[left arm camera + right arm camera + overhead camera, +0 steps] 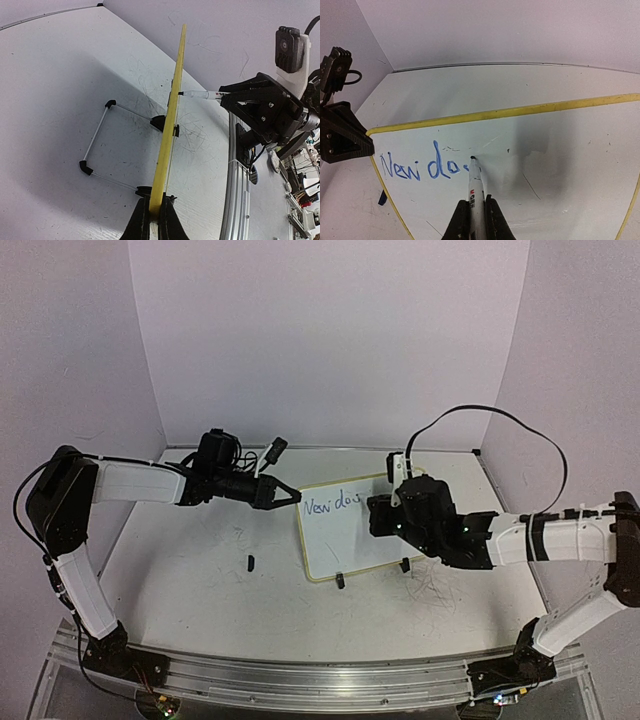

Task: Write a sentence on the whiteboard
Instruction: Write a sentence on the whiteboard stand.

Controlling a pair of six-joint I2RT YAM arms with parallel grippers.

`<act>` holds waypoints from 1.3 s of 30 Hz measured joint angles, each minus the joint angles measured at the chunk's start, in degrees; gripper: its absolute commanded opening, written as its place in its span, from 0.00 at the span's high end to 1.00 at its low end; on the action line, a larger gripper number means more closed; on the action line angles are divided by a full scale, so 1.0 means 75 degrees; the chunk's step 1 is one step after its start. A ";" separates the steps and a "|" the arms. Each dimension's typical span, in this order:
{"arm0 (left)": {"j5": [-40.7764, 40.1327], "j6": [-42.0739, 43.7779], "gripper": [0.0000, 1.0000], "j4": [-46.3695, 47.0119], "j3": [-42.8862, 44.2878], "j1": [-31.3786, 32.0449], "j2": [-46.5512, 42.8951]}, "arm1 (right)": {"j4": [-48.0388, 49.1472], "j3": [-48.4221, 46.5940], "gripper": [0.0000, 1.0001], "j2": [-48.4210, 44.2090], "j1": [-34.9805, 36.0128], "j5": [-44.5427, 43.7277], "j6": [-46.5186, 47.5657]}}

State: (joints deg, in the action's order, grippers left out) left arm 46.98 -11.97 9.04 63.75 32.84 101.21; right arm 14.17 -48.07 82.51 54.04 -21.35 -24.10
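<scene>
1. The left gripper (154, 212) is clamping the edge of the whiteboard (350, 540), which is standing tilted mid-table.
2. The right gripper (473, 220) is pinching a marker (476, 187), its tip meeting the board just after "New do" of the sentence (420, 167).
3. The writing is running partway; the next move is probably calling for light, steady rightward strokes to finish "doors".

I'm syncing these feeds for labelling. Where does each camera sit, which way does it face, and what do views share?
Top external: above and behind the arm bases, looking down on the whiteboard; both arms show.
Left wrist: on the left arm, sighting along the whiteboard's yellow edge; the left gripper clamps that edge at bottom.
Right wrist: on the right arm, facing the board's front; the right gripper holds the marker at the blue writing.
Shared: each wrist view shows the other arm's gripper; all show the whiteboard.
</scene>
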 measured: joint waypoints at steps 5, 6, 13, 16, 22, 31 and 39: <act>0.0000 0.0000 1.00 -0.0003 0.0000 0.0000 0.0000 | 0.0026 -0.0029 1.00 0.0080 0.0003 0.0021 0.0032; 0.0000 0.0000 1.00 -0.0003 0.0000 0.0000 0.0000 | 0.0026 -0.0031 1.00 0.0089 0.0007 0.0041 0.0032; 0.0000 0.0000 1.00 -0.0003 0.0000 0.0000 0.0000 | 0.0021 -0.0032 1.00 0.0098 0.0009 0.0121 0.0012; 0.0000 0.0000 1.00 -0.0003 0.0000 0.0000 0.0000 | 0.0013 -0.0032 1.00 0.0098 0.0009 0.0167 0.0003; 0.0002 0.0000 1.00 -0.0002 0.0000 0.0000 0.0000 | -0.0014 -0.0021 1.00 0.0098 0.0009 0.0233 -0.0046; 0.0000 -0.0003 1.00 -0.0003 0.0000 0.0000 0.0000 | -0.0097 0.0115 1.00 0.0056 0.0042 0.0186 -0.0208; -0.0003 -0.0003 1.00 0.0000 0.0000 0.0000 0.0000 | -0.0183 0.0131 1.00 0.0034 0.0059 0.0011 -0.0230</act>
State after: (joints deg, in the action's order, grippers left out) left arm 46.96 -11.99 9.04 63.75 32.84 101.21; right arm 12.80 -47.09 82.76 54.48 -21.26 -25.82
